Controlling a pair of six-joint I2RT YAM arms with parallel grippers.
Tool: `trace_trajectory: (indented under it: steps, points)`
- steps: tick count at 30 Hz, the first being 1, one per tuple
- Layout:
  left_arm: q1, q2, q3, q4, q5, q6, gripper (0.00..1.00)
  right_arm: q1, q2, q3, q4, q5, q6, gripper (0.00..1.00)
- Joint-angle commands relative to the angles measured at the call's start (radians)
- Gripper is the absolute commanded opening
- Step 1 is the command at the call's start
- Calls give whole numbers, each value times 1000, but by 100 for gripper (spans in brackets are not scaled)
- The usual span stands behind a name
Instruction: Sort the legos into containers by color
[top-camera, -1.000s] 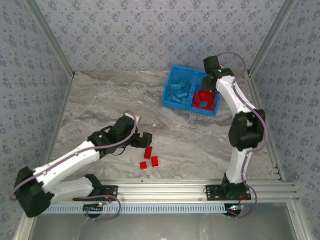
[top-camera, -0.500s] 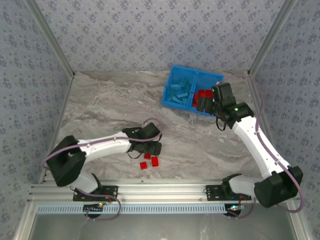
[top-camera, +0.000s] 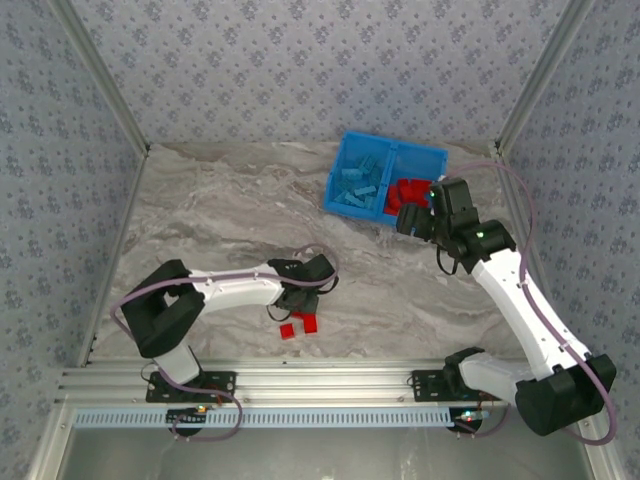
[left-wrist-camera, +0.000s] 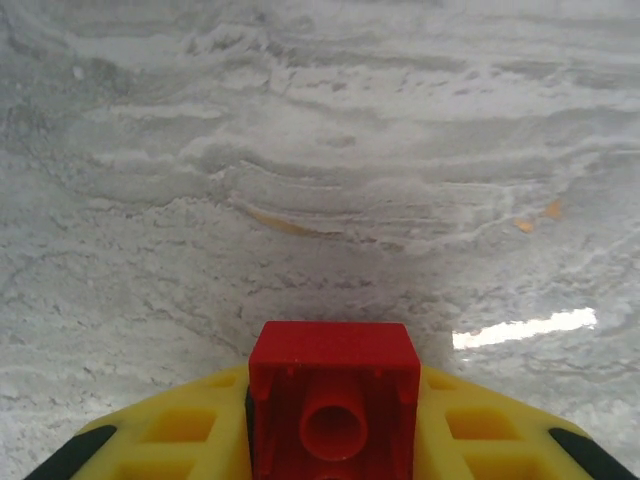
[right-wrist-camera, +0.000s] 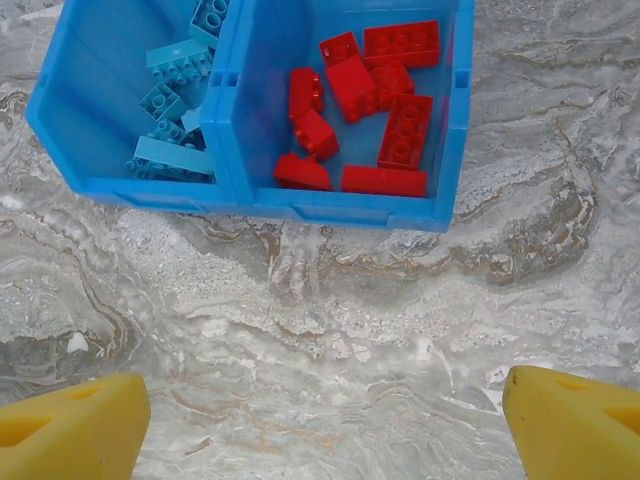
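Left gripper (left-wrist-camera: 333, 375) closed on a red brick (left-wrist-camera: 333, 400), hollow underside toward its camera, right gripper (right-wrist-camera: 325, 385) wide apart and empty, blue bin (top-camera: 358, 212) at table's one o'clock, long axis nine-to-three, marbled grey table (left-wrist-camera: 300, 150), patterned walls (top-camera: 300, 70).

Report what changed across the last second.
The left gripper moved right onto the loose red legos and closed on one red lego. The right gripper drew back from over the blue bin's red compartment, jaws open. The bin, its contents and two table legos stayed put.
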Motion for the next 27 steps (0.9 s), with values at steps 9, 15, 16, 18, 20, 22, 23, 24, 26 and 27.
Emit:
trace_trajectory:
  steps: [9,15,16,18,20,22,23,24,26,27]
  points:
    - [-16,-141,323,38,-98,178,23,54,-132,99,-64,38,58,95]
    - [-7,69,622,154,-94,382,20,84,-258,76,-83,186,122,96]
    - [2,127,676,180,-93,416,19,86,-287,30,-83,208,135,97]
    - [24,241,810,192,-76,460,19,87,-332,-3,-79,228,149,98]
    - [42,357,949,201,-64,496,18,85,-362,-21,-93,231,154,98]
    - [58,486,1113,189,-43,526,18,87,-376,-21,-128,231,160,99]
    - [63,538,1187,181,-37,539,19,87,-382,-21,-142,232,162,99]
    - [66,603,1270,164,-30,557,19,86,-387,-22,-157,233,161,99]
    - [70,722,1456,119,-16,589,20,86,-397,-24,-173,234,161,99]
    - [72,789,1551,92,-11,603,21,85,-403,-26,-177,235,159,99]
